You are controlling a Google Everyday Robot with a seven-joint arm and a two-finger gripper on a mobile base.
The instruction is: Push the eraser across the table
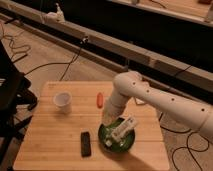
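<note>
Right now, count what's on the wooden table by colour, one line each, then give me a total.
Black: 1, the eraser
White: 3, the cup, the bar lying on the plate and the small flat thing at the back right
Green: 1, the plate
Orange: 1, the small oblong piece
Total: 6
Not counted: the tool, shut, over the plate's left edge.

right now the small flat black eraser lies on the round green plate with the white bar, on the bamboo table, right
No: the camera view shows the black eraser on the bare bamboo table, left of the green plate; only the white bar lies on it. The gripper is at the plate's left rim.
</note>
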